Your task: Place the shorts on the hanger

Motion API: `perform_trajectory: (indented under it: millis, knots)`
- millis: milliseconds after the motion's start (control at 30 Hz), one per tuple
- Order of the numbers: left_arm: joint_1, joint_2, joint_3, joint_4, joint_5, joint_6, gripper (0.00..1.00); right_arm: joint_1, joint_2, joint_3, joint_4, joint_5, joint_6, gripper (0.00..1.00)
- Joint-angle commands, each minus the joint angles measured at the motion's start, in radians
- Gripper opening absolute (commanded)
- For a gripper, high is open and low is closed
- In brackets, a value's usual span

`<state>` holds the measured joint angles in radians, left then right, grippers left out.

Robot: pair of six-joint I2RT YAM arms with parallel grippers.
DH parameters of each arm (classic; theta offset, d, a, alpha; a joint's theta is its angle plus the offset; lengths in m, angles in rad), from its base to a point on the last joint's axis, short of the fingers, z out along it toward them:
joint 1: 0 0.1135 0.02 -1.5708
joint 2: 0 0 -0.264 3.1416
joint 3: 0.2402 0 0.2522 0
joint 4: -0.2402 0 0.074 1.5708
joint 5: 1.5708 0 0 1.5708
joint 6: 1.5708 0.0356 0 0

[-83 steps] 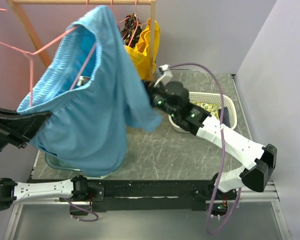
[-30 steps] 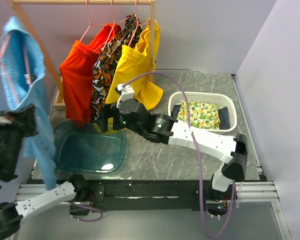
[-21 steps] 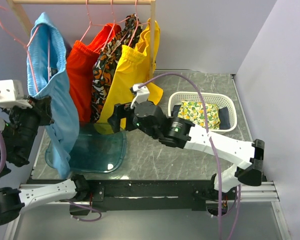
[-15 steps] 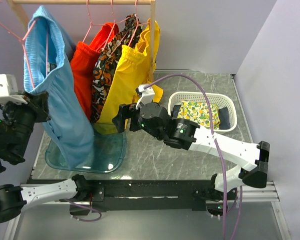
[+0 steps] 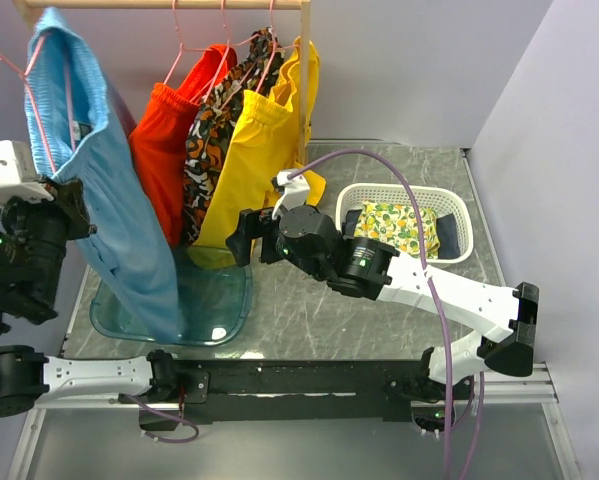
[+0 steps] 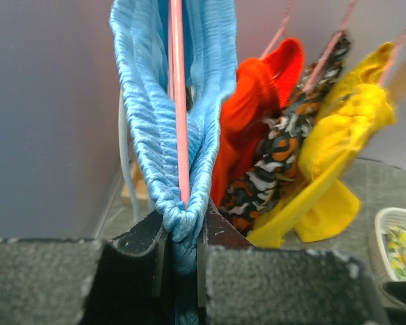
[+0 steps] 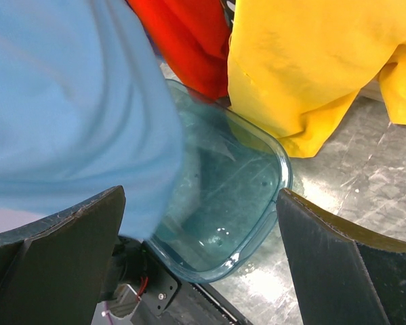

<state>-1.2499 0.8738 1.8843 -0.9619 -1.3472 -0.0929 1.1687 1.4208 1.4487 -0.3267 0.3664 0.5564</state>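
The light blue shorts (image 5: 99, 190) hang on the pink wire hanger (image 5: 35, 115) at the left end of the rack, above the teal tray. My left gripper (image 5: 69, 200) is shut on the bunched waistband (image 6: 155, 115) and the hanger wire (image 6: 179, 101) together, which the left wrist view shows between the jaws (image 6: 181, 227). My right gripper (image 5: 241, 235) is open and empty, hovering right of the shorts over the tray. In the right wrist view its gripper (image 7: 203, 257) faces the shorts' leg (image 7: 74, 101).
A wooden rack rail (image 5: 169, 4) carries orange-red shorts (image 5: 159, 140), a patterned garment (image 5: 214, 130) and yellow shorts (image 5: 264, 140) on pink hangers. A teal tray (image 5: 214, 300) lies below. A white basket (image 5: 459, 215) at the right holds a yellow-green cloth (image 5: 399, 228).
The shorts, earlier spread wide and touched by the right gripper, now hang narrow on the hanger at the left. The left arm shifted them slightly left; the right gripper has drawn back, open.
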Motion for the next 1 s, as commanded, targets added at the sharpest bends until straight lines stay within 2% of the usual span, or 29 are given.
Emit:
perform_trajectory:
  millis: [0, 33, 67, 100, 133, 167, 233, 267, 300, 333, 367, 433, 467, 533, 600, 667, 700, 733, 767, 800, 833, 900, 933, 967]
  knots:
    - [-0.016, -0.021, -0.149, 0.413, -0.246, 0.397, 0.01, -0.004, -0.017, 0.019, 0.000, -0.004, -0.003, 1.00]
    - [-0.029, -0.045, -0.231, 0.877, -0.266, 0.586, 0.01, -0.004, -0.016, 0.021, -0.002, -0.004, -0.001, 1.00]
    - [-0.032, -0.083, -0.381, 1.206, -0.271, 1.021, 0.01, -0.004, -0.013, 0.022, -0.002, -0.004, 0.000, 1.00]
    - [-0.036, -0.085, -0.413, 1.400, -0.273, 1.165, 0.01, -0.004, -0.011, 0.022, -0.002, -0.004, 0.002, 1.00]
    - [-0.037, -0.078, -0.412, 1.317, -0.273, 1.191, 0.01, -0.004, -0.011, 0.022, -0.002, -0.006, 0.005, 1.00]
    - [-0.037, -0.055, -0.334, 1.139, -0.273, 0.982, 0.01, -0.004, -0.007, 0.024, 0.000, -0.007, 0.008, 1.00]
    - [-0.039, 0.003, -0.228, 0.746, -0.265, 0.670, 0.01, -0.004, -0.003, 0.032, -0.005, -0.018, 0.011, 1.00]
    - [-0.037, 0.008, -0.194, 0.740, -0.259, 0.654, 0.01, -0.004, 0.000, 0.033, -0.006, -0.018, 0.013, 1.00]
    - [-0.037, 0.005, -0.211, 0.800, -0.254, 0.685, 0.01, -0.003, 0.001, 0.035, -0.009, -0.021, 0.013, 1.00]
    - [-0.037, -0.013, -0.241, 0.895, -0.241, 0.826, 0.01, -0.003, 0.001, 0.036, -0.014, -0.024, 0.011, 1.00]
    - [-0.037, -0.019, -0.317, 1.119, -0.237, 0.908, 0.01, -0.004, 0.000, 0.036, -0.015, -0.026, 0.011, 1.00]
    - [-0.037, -0.010, -0.350, 1.177, -0.234, 0.963, 0.01, -0.004, 0.001, 0.038, -0.017, -0.029, 0.007, 1.00]
    - [-0.037, -0.001, -0.334, 1.075, -0.234, 0.925, 0.01, -0.004, 0.001, 0.039, -0.017, -0.033, 0.007, 1.00]
    - [-0.036, 0.019, -0.300, 0.973, -0.227, 0.815, 0.01, -0.004, 0.003, 0.041, -0.015, -0.038, 0.005, 1.00]
    - [-0.034, 0.025, -0.280, 0.992, -0.214, 0.821, 0.01, -0.004, 0.003, 0.041, -0.015, -0.047, 0.007, 1.00]
    - [-0.008, 0.048, -0.293, 1.044, -0.198, 0.901, 0.01, -0.003, 0.006, 0.044, -0.020, -0.049, 0.005, 1.00]
    - [0.021, 0.063, -0.297, 1.057, -0.181, 0.915, 0.02, -0.004, 0.007, 0.045, -0.021, -0.049, 0.005, 1.00]
    - [0.129, 0.098, -0.298, 1.036, -0.153, 0.904, 0.01, -0.003, 0.009, 0.047, -0.026, -0.046, 0.002, 1.00]
    - [0.200, 0.120, -0.288, 0.975, -0.124, 0.866, 0.01, -0.003, 0.010, 0.048, -0.028, -0.046, 0.002, 1.00]
    - [0.277, 0.146, -0.266, 0.875, -0.028, 0.795, 0.01, -0.003, 0.009, 0.049, -0.028, -0.046, 0.002, 1.00]
    - [0.347, 0.166, -0.251, 0.808, -0.012, 0.718, 0.01, -0.003, 0.009, 0.047, -0.029, -0.046, 0.004, 1.00]
    - [0.369, 0.186, -0.243, 0.728, 0.075, 0.621, 0.01, -0.004, 0.001, 0.041, -0.028, -0.049, 0.002, 1.00]
    - [0.407, 0.223, -0.197, 0.546, 0.117, 0.457, 0.01, -0.004, -0.002, 0.038, -0.028, -0.049, 0.000, 1.00]
    - [0.424, 0.235, -0.129, 0.490, 0.169, 0.391, 0.01, -0.003, -0.005, 0.036, -0.031, -0.050, -0.004, 1.00]
